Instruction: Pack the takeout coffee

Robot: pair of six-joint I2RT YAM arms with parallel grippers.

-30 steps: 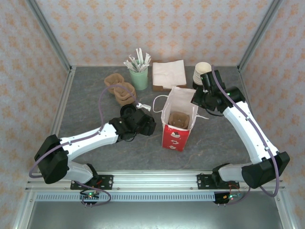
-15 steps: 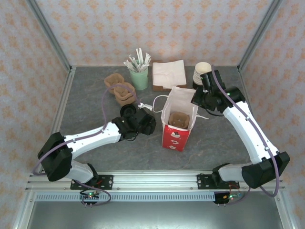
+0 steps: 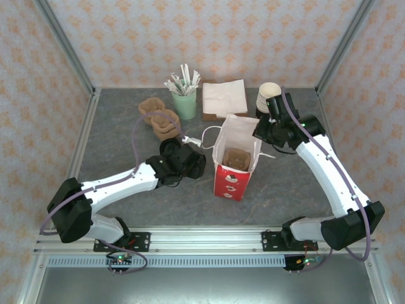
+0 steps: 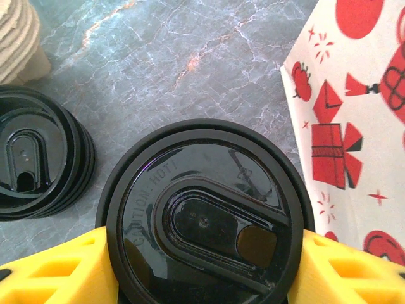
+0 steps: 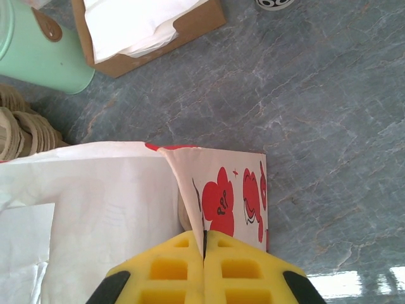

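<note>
Task item: the takeout coffee [image 4: 205, 215], a small cup seen from above under its round glossy black plastic lid. It sits lower centre in the left wrist view, on the grey marbled table [image 4: 190, 57].
Lid writing: raised letters along the rim read "CAUTION: HOT!".
Left gripper [image 4: 205, 269]: the yellow ribbed fingers [image 4: 57, 269] press against opposite sides of the lid rim, clasping the takeout coffee. In the top view it lies left of centre [image 3: 183, 161].
Right gripper [image 5: 204, 244]: the jaws are clenched together, pinching the top edge of the white paper bag with red prints [image 5: 107, 209].
Paper bag: stands open at centre of the top view [image 3: 237, 166]. It is just beside the coffee, at the right edge of the left wrist view [image 4: 354, 126].
Bag markings: red gift boxes, baubles and sparkles. The small lettering on one red figure is not legible.
Neighbouring items: a stack of loose black lids [image 4: 31, 158] at mid left, just beside the coffee. A beige moulded pulp cup carrier [image 4: 19, 31] at upper left.
</note>
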